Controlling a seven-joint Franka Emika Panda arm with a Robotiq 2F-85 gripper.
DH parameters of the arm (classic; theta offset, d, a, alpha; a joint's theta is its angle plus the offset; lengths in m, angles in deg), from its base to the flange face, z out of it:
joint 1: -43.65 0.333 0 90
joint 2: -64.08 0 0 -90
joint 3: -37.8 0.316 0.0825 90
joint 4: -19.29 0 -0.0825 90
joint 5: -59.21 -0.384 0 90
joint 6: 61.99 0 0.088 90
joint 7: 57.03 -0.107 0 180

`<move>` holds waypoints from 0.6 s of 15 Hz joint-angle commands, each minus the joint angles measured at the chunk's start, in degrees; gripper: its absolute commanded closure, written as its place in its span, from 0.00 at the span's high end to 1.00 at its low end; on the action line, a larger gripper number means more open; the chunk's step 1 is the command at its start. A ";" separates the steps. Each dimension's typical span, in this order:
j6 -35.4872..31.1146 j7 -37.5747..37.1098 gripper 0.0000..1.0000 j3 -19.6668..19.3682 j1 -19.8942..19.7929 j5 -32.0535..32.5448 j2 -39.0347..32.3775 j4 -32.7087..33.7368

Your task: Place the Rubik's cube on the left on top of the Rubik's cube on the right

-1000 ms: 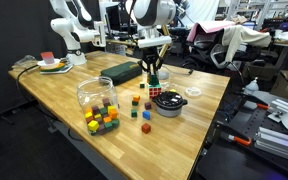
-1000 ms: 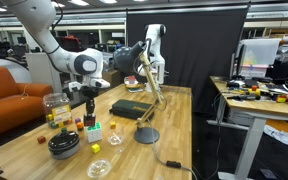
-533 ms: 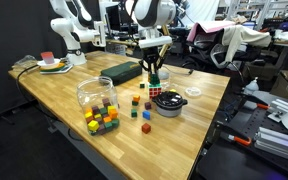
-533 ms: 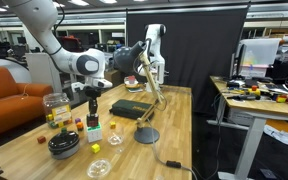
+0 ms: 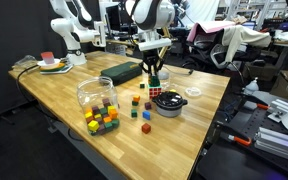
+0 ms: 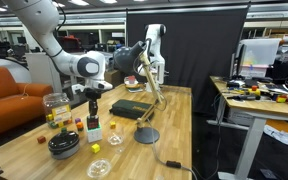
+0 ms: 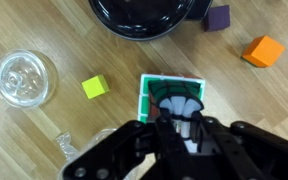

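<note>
Rubik's cube (green-and-white top) lies directly under the gripper — perhaps clamped on it, I cannot tell.

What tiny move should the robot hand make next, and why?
Probably open the fingers a little. The gripper sits centred over the white-edged Rubik's cube, and in an exterior view that cube lies just below it. Whether the gripper holds the other cube is unclear.
</note>
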 commanded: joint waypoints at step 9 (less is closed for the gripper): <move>0.40 -0.21 0.81 -0.26 0.24 -0.16 -0.19 0.76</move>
